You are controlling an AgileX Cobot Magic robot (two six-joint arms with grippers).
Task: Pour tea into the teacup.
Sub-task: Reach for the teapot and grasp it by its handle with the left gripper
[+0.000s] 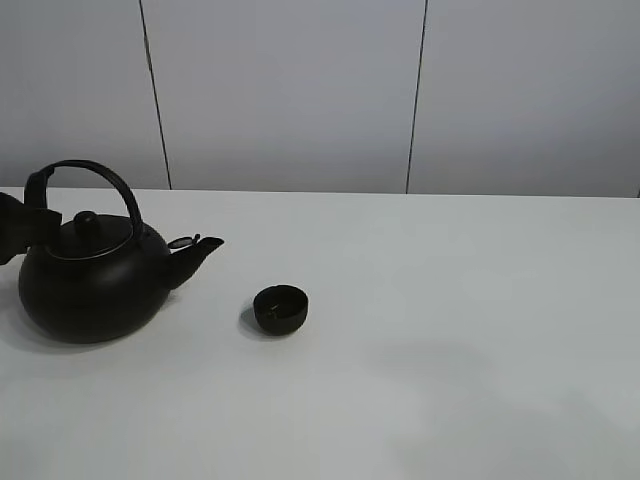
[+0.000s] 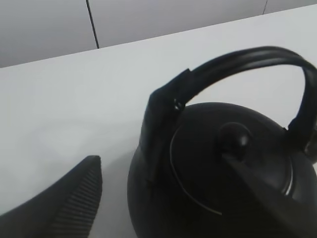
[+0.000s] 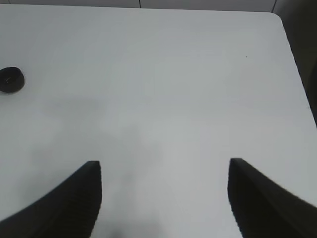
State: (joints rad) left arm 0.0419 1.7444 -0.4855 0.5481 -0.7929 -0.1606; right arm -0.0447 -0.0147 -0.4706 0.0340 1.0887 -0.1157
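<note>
**Left gripper at the kettle's handle, teacup waiting off the spout**

In the exterior high view we find the teacup [image 1: 281, 309] standing upright on the white tabletop [image 1: 470, 330], a little left of the frame's centre and low in it. The kettle [image 1: 90, 285] sits at the left of the frame, and its spout [image 1: 200, 250] points right, toward the cup. The two stand near each other but do not touch.

The coming move turns on the handle [image 1: 85, 166]. Its arch runs left to right across the frame, in line with the spout, so we judge that a lift and a tip to the right would carry the stream toward the cup. The left gripper [image 2: 158, 161] is much the nearer one. It comes in from the frame's left edge at the handle's rear end, jaws parted, with the handle's post between its fingers and bare tabletop showing beside one finger (so nothing is clamped, as far as we can see).

The right gripper [image 3: 164, 162] hangs released over bare tabletop with nothing between its fingers, well apart from the cup.

We can read no brand, label or writing anywhere.
</note>
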